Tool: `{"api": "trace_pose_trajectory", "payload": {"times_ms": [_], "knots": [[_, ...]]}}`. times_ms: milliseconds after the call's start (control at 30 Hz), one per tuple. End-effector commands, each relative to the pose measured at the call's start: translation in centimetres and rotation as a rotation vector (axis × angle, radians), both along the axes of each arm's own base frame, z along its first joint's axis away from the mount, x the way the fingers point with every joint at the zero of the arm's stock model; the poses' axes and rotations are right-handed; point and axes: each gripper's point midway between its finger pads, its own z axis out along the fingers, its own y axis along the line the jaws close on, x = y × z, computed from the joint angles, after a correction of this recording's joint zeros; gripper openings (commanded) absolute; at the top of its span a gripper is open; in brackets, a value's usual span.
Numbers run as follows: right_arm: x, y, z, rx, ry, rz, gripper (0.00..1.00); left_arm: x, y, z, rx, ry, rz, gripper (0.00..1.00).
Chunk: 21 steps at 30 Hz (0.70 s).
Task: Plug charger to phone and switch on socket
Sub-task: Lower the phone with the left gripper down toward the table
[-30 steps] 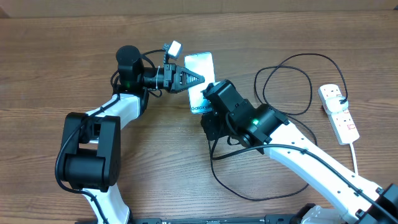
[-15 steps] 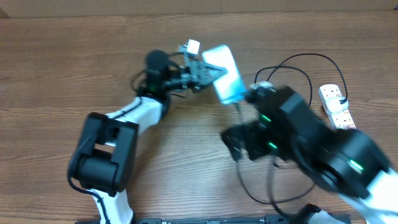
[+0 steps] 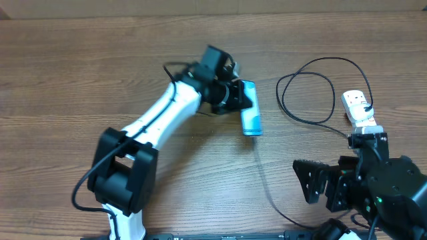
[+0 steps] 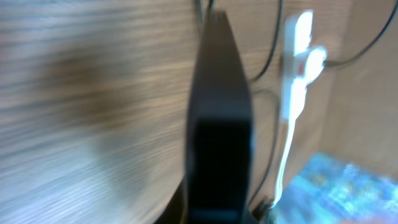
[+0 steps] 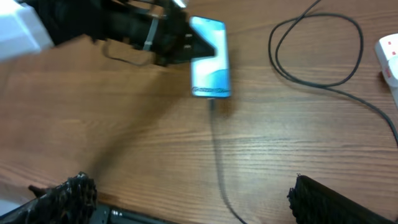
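The phone (image 3: pixel 251 115), blue-screened, is held above the wood at centre; in the right wrist view the phone (image 5: pixel 210 65) shows its screen. My left gripper (image 3: pixel 235 97) is shut on the phone's upper left edge, holding it. The thin black charger (image 3: pixel 267 180) meets the phone's lower edge and runs toward the table front; its loops (image 3: pixel 330 87) lie to the right. The white socket (image 3: pixel 359 107) sits at far right, partly hidden by my right arm. My right gripper (image 3: pixel 308 183) stands open and empty, well back from the phone; its fingertips (image 5: pixel 68 193) frame bare wood and cable.
The socket (image 4: pixel 297 68), with its red switch and white cord, shows blurred in the left wrist view beyond my dark finger. A strip of cardboard-coloured wall runs along the table's far edge (image 3: pixel 213 7). The left arm (image 3: pixel 160 120) crosses the table's middle left.
My right gripper has opened wide and drawn back from the phone to the lower right. The left gripper and phone have shifted right, and the phone has turned more upright in the overhead view.
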Motion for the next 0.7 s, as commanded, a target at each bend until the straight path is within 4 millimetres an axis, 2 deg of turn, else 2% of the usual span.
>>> {"api": "trace_pose_trajectory", "payload": {"times_ms": [0, 133, 267, 367, 533, 667], "knots": [[1.3, 0.4, 0.4, 0.015, -0.03, -0.04, 1.0, 0.7, 4.2, 2.8, 0.017, -0.18, -0.229, 0.04], [2.9, 1.8, -0.6, 0.03, -0.047, -0.04, 1.0, -0.8, 9.3, 1.5, 0.074, -0.085, -0.254, 0.04], [4.5, 3.2, -3.3, 0.021, -0.031, -0.043, 1.0, -1.6, 12.8, 0.9, 0.08, -0.029, -0.247, 0.04], [5.0, 3.7, -6.0, 0.014, 0.032, -0.083, 1.0, -3.1, 13.8, 1.5, 0.029, 0.007, -0.273, 0.05], [5.4, 4.0, -10.1, -0.048, 0.148, -0.13, 1.0, -5.9, 13.9, 3.8, -0.076, -0.013, -0.328, 0.05], [5.9, 4.4, -11.5, -0.087, 0.196, -0.144, 1.0, -8.3, 15.0, 6.3, -0.07, -0.113, -0.304, 0.05]]}}
